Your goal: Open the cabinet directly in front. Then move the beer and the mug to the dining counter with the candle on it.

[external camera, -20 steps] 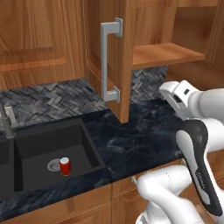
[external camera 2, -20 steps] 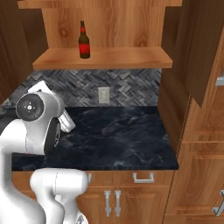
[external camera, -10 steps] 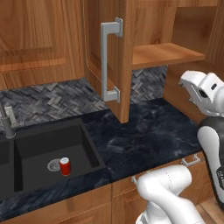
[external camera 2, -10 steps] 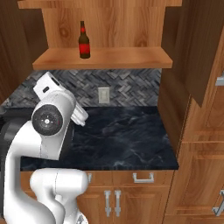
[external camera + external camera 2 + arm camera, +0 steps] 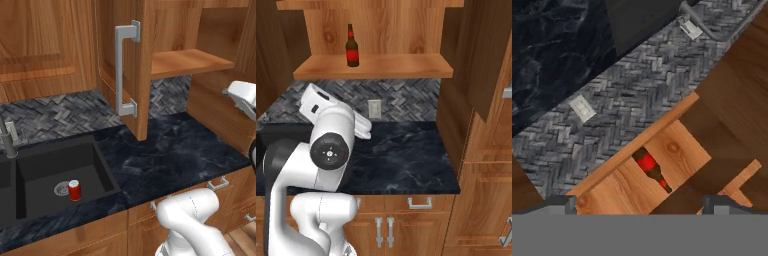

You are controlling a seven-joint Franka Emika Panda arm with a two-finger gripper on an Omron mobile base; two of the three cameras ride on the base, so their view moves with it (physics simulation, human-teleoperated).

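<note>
Beer point(image 5: 352, 47) | upright on open cabinet point(image 5: 373, 66) shelf | red label, writing unreadable | claw point(image 5: 639, 204) wide open, empty

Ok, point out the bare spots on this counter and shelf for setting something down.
Counter: bare right of the sink, up to the backsplash. Shelf: free right of the beer. The sink holds a red can.

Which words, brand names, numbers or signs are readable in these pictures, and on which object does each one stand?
No text can be read in any view.
beer: its red label shows no legible lettering; too small and blurred, also in the hand view.
red can in the sink: plain red side, no readable print.
wall outlet: blank plate, no marking.
</note>
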